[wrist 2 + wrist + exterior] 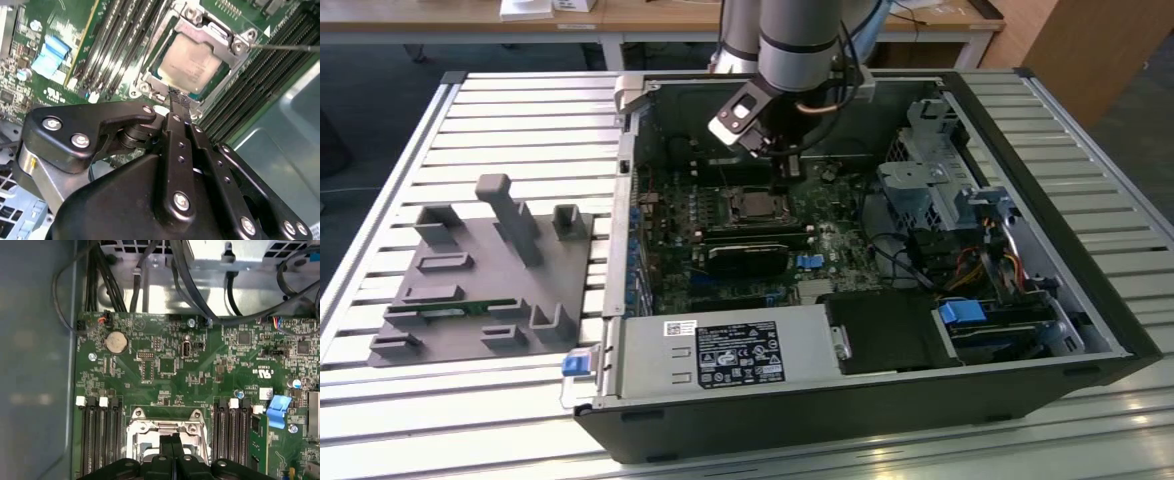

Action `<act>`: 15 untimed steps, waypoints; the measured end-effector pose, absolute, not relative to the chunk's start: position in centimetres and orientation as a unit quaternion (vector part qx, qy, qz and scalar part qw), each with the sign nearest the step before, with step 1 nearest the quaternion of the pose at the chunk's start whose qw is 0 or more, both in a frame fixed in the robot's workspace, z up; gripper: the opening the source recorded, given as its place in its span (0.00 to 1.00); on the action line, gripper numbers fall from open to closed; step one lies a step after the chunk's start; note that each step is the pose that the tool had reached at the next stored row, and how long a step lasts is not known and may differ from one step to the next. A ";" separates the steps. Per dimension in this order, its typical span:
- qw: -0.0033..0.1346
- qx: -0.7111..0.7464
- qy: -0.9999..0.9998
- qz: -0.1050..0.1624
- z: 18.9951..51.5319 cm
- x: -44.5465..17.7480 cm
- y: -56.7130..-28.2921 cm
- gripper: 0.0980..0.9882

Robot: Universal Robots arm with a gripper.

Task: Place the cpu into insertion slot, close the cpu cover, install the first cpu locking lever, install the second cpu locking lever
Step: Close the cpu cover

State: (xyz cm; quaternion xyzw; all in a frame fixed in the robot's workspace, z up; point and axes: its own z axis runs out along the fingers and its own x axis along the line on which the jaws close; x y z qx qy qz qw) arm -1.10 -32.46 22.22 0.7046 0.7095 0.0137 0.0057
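Arm, grey metal, reaches down into an open black computer case that lies on a slatted metal table. Black two-finger gripper hangs low over the green motherboard, just beside the socket. Small flat square cpu, silvery-beige on top, sits in that socket. Grey plastic parts fixture lies on the table outside the case, at the exterior view's left, well apart.

Second wrist view: gripper has its fingers pressed together with nothing visible between them. Its tip is at the socket's edge (touching or just short, cannot tell). The cpu lies flat in the socket. Thin silver metal cpu cover, a square frame with an open middle, lies down around it. Thin steel lever rod runs out from one socket corner across the black memory slots; whether it is latched I cannot tell.

First wrist view: gripper tips meet over the socket, with the cover frame showing on either side. Round silver coin battery and blue plastic connector sit well apart.

Progress, as I judge it: cpu placed and cover closed. The two locking levers look like the part left, with work now at the socket's edge.
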 end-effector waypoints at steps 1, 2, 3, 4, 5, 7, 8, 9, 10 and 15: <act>0.006 0.705 0.710 0.014 22.1 -1.2 -32.6 0.01; 0.006 0.704 0.710 0.014 22.0 -1.4 -32.6 0.01; 0.006 0.704 0.710 0.014 21.9 -1.5 -32.7 0.01; 0.006 0.704 0.710 0.014 21.9 -1.6 -32.7 0.01; 0.006 0.704 0.710 0.014 21.9 -1.9 -32.7 0.01; 0.006 0.704 0.710 0.014 21.8 -2.3 -32.7 0.01; 0.006 0.704 0.710 0.014 21.8 -2.4 -32.7 0.01; 0.006 0.704 0.710 0.014 21.7 -2.5 -32.7 0.01; 0.006 0.704 0.710 0.014 21.7 -2.5 -32.7 0.01; 0.006 0.704 0.710 0.014 21.7 -2.7 -32.7 0.01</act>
